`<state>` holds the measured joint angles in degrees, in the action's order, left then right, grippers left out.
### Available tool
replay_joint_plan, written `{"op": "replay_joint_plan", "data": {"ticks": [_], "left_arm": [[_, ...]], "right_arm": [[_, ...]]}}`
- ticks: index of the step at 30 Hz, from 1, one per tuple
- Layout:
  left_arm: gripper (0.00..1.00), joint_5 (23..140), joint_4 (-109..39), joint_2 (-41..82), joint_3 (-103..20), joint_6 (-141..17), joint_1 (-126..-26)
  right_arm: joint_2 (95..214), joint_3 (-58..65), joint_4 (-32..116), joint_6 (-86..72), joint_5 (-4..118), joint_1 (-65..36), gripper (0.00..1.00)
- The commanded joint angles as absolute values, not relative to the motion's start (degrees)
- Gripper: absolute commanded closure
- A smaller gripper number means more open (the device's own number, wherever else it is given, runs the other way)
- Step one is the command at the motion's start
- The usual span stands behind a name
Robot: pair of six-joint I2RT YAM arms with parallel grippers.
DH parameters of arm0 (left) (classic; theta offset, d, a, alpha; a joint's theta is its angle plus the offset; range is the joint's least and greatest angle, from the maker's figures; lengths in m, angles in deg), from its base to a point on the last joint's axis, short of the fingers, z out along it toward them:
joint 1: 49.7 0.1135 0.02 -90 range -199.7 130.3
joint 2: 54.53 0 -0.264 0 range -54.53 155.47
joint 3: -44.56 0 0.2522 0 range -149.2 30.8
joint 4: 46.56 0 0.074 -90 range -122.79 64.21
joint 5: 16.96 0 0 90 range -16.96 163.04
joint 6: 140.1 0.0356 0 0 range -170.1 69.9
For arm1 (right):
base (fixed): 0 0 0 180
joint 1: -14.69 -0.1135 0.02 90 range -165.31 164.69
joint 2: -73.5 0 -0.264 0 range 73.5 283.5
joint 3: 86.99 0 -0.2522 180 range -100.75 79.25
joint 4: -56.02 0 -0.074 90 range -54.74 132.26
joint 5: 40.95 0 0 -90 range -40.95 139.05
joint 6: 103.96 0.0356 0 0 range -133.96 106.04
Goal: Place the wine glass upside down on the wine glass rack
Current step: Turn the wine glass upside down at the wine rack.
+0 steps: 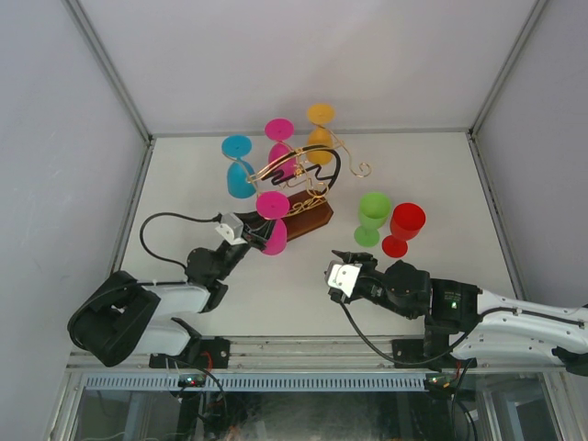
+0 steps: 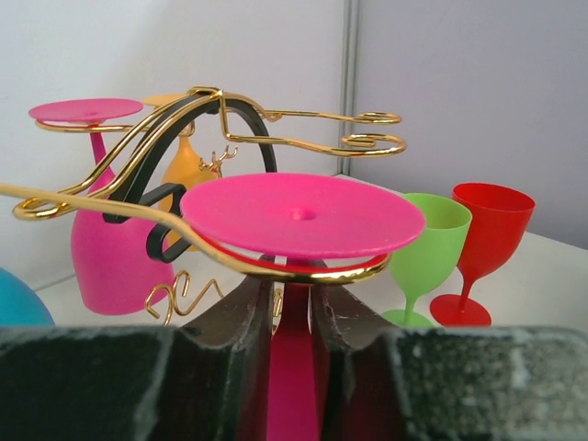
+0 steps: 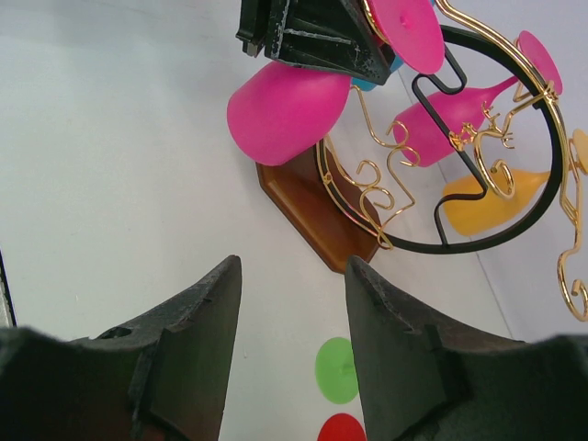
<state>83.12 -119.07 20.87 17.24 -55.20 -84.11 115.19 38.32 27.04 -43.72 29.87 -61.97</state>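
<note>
The pink wine glass (image 1: 274, 241) hangs upside down, its round foot (image 2: 303, 216) resting on a gold wire arm of the wine glass rack (image 1: 310, 219). My left gripper (image 2: 292, 285) straddles the glass's stem just under the foot. Thin slits of light show between the fingers (image 2: 237, 322) and the stem, so the jaws stand slightly open. In the right wrist view the pink bowl (image 3: 285, 110) hangs beside the rack's brown base (image 3: 312, 211). My right gripper (image 3: 292, 266) is open and empty, high over the table to the right of the rack.
A blue glass (image 1: 241, 175), a second pink one (image 1: 280, 156) and an orange one (image 1: 320, 138) hang on the rack's other arms. A green glass (image 1: 372, 216) and a red glass (image 1: 404, 225) stand upright to the right of the rack. Grey walls enclose the table.
</note>
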Motion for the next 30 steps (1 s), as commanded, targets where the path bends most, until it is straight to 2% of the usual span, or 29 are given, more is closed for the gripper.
{"op": "replay_joint_plan", "data": {"ticks": [1,10,12,16,21,24,30], "left_arm": [[0.74,79.5,-119.1,21.2,16.0,-56.1,-83.7],[0.58,78.2,-119.1,18.2,18.7,-57.0,-83.6],[0.47,78.1,-119.1,16.5,20.0,-57.8,-83.5],[0.35,77.6,-117.5,12.9,22.4,-59.4,-83.6],[0.05,76.8,-110.2,6.6,25.1,-59.5,-83.7],[0.00,73.1,-107.0,1.9,27.9,-59.7,-83.7],[0.00,67.7,-95.2,-9.6,30.7,-61.9,-83.8]], "right_arm": [[114.4,37.1,27.9,-43.2,29.6,-62.6,0.51],[113.5,37.5,28.2,-43.0,29.6,-62.6,0.51],[113.3,37.5,28.6,-42.8,29.5,-62.5,0.51],[113.0,37.5,29.3,-42.0,29.1,-62.5,0.51],[112.7,37.5,29.2,-42.2,28.3,-62.5,0.50],[112.6,37.5,29.2,-42.5,27.9,-62.5,0.50],[112.2,37.5,30.1,-42.5,26.6,-62.4,0.49]]}}
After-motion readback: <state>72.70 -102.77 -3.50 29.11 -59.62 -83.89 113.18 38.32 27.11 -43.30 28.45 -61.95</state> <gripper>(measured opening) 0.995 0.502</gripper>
